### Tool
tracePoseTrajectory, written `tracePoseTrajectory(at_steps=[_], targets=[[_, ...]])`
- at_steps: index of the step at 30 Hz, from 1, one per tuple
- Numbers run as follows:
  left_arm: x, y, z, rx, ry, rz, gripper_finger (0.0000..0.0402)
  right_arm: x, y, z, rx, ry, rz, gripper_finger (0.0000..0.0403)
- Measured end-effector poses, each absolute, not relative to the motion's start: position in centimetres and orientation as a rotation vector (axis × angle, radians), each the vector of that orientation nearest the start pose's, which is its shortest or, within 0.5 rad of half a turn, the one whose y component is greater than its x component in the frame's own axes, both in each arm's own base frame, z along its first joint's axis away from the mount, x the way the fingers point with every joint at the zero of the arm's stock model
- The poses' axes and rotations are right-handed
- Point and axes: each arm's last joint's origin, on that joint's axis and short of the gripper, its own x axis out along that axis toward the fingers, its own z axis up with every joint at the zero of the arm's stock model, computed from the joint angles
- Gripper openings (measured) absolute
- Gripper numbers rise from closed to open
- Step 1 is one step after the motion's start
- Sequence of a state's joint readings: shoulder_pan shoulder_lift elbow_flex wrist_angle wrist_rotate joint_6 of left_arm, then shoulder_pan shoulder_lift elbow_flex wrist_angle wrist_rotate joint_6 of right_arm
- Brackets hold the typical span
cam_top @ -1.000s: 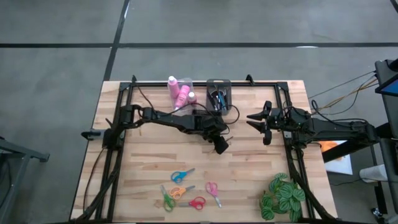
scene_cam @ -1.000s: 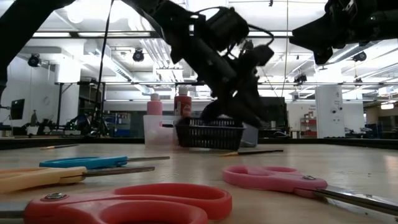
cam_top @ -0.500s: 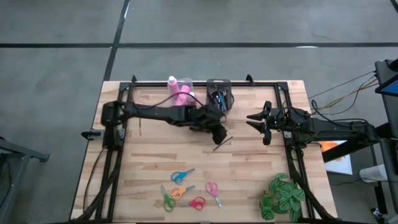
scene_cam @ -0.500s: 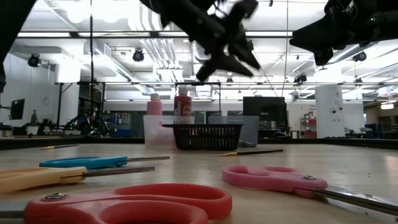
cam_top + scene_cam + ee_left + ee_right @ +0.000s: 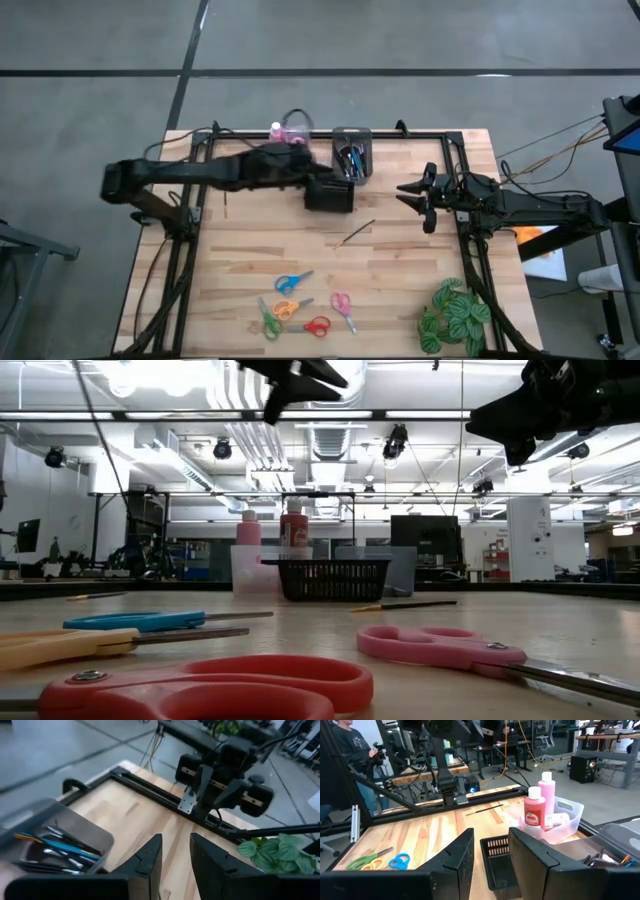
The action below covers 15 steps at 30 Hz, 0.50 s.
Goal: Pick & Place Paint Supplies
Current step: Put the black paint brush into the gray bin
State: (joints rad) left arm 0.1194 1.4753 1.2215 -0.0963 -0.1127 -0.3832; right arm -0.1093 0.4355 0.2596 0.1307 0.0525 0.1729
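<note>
A: High view: left gripper (image 5: 330,193) sits above centre of frame, raised beside the black bin (image 5: 351,152) at upper centre. Fingers stand a little apart in its wrist view, nothing between them. Brushes (image 5: 60,845) already lie in that bin.

B: Right gripper (image 5: 420,195)?

A: Parked centre right, over the rail. Fingers slightly apart, empty. It waits.

B: Where do the supplies lie?

A: One loose paintbrush (image 5: 355,233) lies on the wood just right of centre, below the left gripper and apart from it. Five scissors (image 5: 300,304) are scattered at lower centre: blue, orange, green, red, pink. Pink bottles (image 5: 540,801) stand in the clear bin (image 5: 568,814), right of centre in the right wrist view; the left arm mostly hides them from above. Plant (image 5: 452,315) at lower right, not part of the job.

B: Step in hand?

A: By the look of it, between picks: the left claw is empty near the bin, with the brush and scissors not yet stowed.

B: Next move?

A: Probably back to the left, leaving the loose brush. It lies flat and thin, on a diagonal, so to pick it up later the fingers need turning across the handle and lowering right to the wood. Risk: it rolls or slips out.
</note>
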Motion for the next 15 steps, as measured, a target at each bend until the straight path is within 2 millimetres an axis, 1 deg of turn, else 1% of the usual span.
tracePoseTrajectory(at_steps=[9, 15], targets=[[23.9, 3.2, 33.0, -0.256, 0.191, 0.259, 0.0102, 12.8, -1.6, 22.7, 0.174, 0.031, -0.165, 0.0121], [18.4, 2.5, 32.3, -0.136, 0.114, 0.240, 0.0102, 12.8, -1.6, 22.7, 0.173, 0.031, -0.166, 0.0121]])
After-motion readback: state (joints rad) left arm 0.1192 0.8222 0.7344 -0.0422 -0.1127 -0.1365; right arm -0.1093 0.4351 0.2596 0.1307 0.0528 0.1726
